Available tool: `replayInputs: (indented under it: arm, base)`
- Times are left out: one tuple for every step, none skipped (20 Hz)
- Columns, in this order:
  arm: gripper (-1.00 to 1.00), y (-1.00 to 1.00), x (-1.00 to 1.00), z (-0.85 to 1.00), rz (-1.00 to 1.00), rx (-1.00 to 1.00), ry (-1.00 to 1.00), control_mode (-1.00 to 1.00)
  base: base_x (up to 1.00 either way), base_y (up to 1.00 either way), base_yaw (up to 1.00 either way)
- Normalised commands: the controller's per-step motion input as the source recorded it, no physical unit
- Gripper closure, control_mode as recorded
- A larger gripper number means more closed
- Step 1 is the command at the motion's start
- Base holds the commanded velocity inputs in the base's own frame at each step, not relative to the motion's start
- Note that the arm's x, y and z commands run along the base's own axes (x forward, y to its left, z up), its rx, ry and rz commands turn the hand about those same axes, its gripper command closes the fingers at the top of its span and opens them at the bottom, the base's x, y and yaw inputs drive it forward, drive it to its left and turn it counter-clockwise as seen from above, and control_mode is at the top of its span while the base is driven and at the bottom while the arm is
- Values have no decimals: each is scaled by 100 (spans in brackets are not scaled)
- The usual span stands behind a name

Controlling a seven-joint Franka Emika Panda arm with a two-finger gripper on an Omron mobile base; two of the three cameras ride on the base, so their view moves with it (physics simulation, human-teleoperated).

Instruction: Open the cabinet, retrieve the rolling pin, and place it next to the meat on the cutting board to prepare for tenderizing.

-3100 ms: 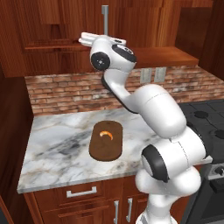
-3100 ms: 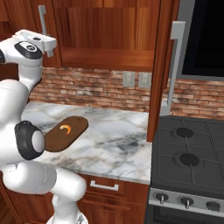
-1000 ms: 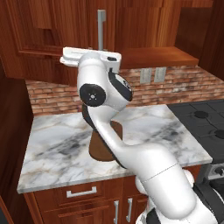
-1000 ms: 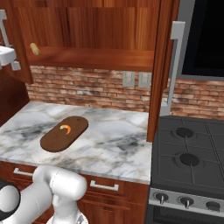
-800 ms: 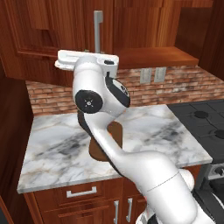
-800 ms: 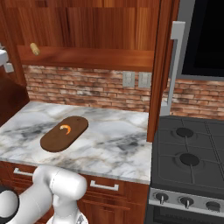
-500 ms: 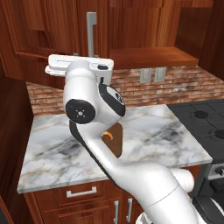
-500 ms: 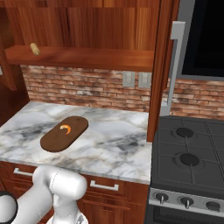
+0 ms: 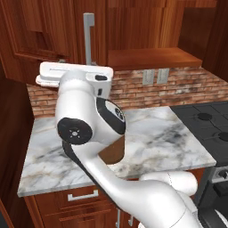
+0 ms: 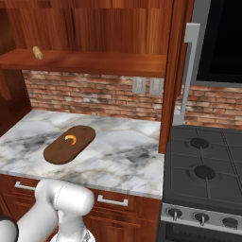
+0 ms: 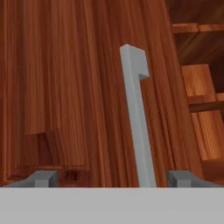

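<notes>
Cabinet [image 10: 94, 28] stands open, both doors swung out, one silver bar handle [image 11: 138, 127] on each. Gripper [image 11: 113, 177] faces the left door, its two fingertips [image 11: 43, 178] spread wide on either side of that handle and clear of it, holding nothing. One rolling pin [image 10: 37, 52], seen end-on and small, probably lies on the shelf at 11 o'clock from the cutting board [image 10: 70, 143]. One piece of meat [image 10: 70, 139] sits on the board, on the marble counter [image 10: 132, 156].
</notes>
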Motion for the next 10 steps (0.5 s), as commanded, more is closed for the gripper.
replayInputs:
  arm:
    - [-100, 0, -63, 0, 3, 1, -5, -100]
    - [-100, 0, -63, 0, 2, 2, -6, -100]
    - [-100, 0, -63, 0, 2, 2, -6, -100]
    - [-100, 0, -63, 0, 3, 1, -7, -100]
    - [-100, -1, -66, 0, 3, 0, -9, -100]
    - [-100, -2, -68, -2, 3, 0, -9, -100]
    - [-100, -8, -68, 0, 4, 1, -8, -100]
    - [-100, -12, -68, 0, 4, 2, -8, -100]
    - [-100, -29, -71, 0, 7, 2, -6, -100]
    - [-100, -42, -74, 0, 9, 2, -5, -100]
  base:
    - [0, 0, 0]
    - [0, 0, 0]
    - [0, 0, 0]
    - [0, 0, 0]
    - [0, 0, 0]
    - [0, 0, 0]
    - [0, 0, 0]
    - [0, 0, 0]
    - [0, 0, 0]
    - [0, 0, 0]
